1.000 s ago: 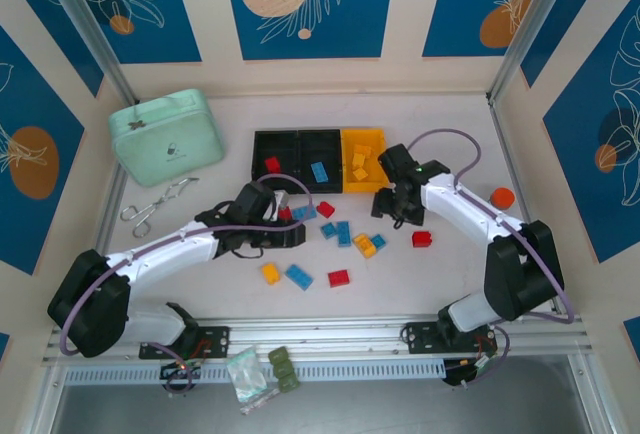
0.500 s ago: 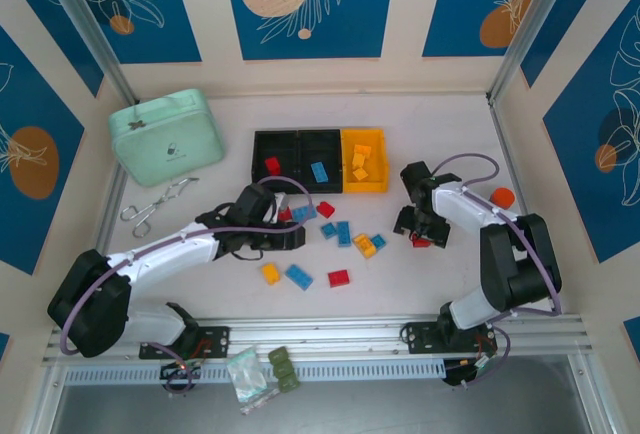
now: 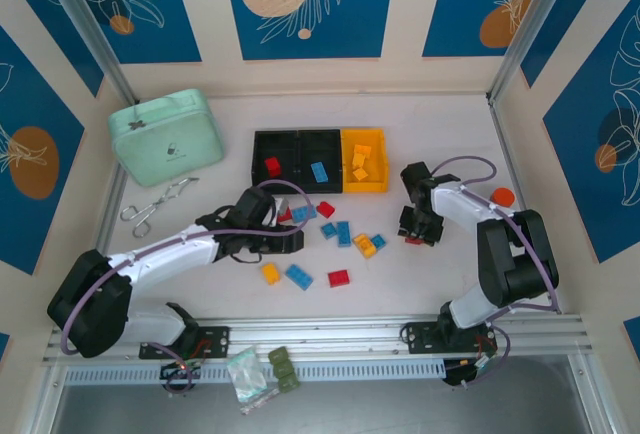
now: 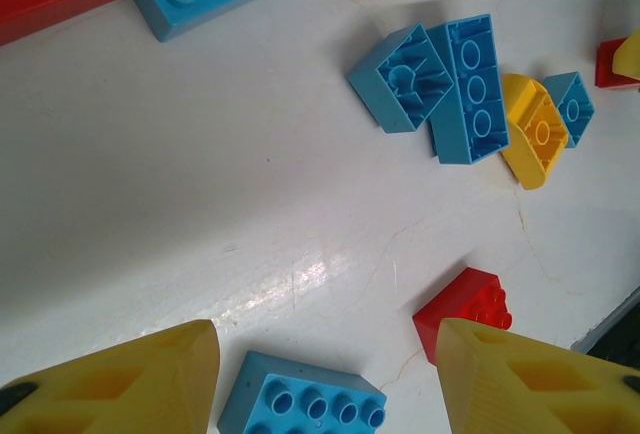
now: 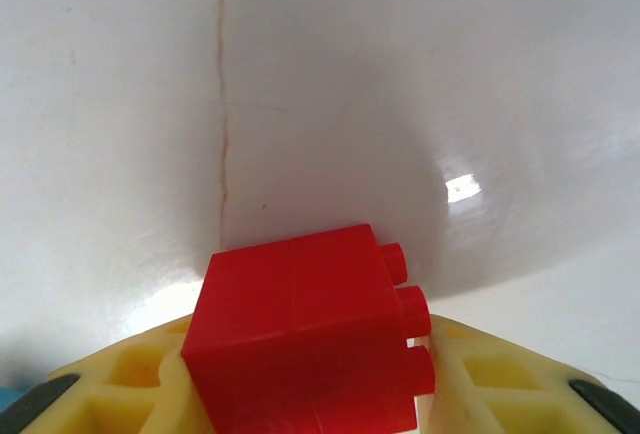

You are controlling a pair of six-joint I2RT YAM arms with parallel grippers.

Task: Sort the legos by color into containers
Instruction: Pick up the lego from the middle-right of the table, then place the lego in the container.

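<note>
My right gripper [image 5: 310,394] is closed on a red lego [image 5: 300,339], low at the white table [image 5: 300,74]. My left gripper [image 4: 328,354] is partly open with nothing between the fingers, above a blue lego [image 4: 300,402] and another red lego [image 4: 465,304]. The containers [image 3: 300,135] stand behind the loose legos [image 3: 340,233], apart from both grippers.

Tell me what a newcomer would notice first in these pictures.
Probably the red lego, huge in the right wrist view, held between the yellow fingers of the right gripper. Next comes the bright scatter of red, blue and yellow legos mid-table in front of the row of containers, with the left gripper open just above them. The mint-green case at the far left stands out too.
</note>
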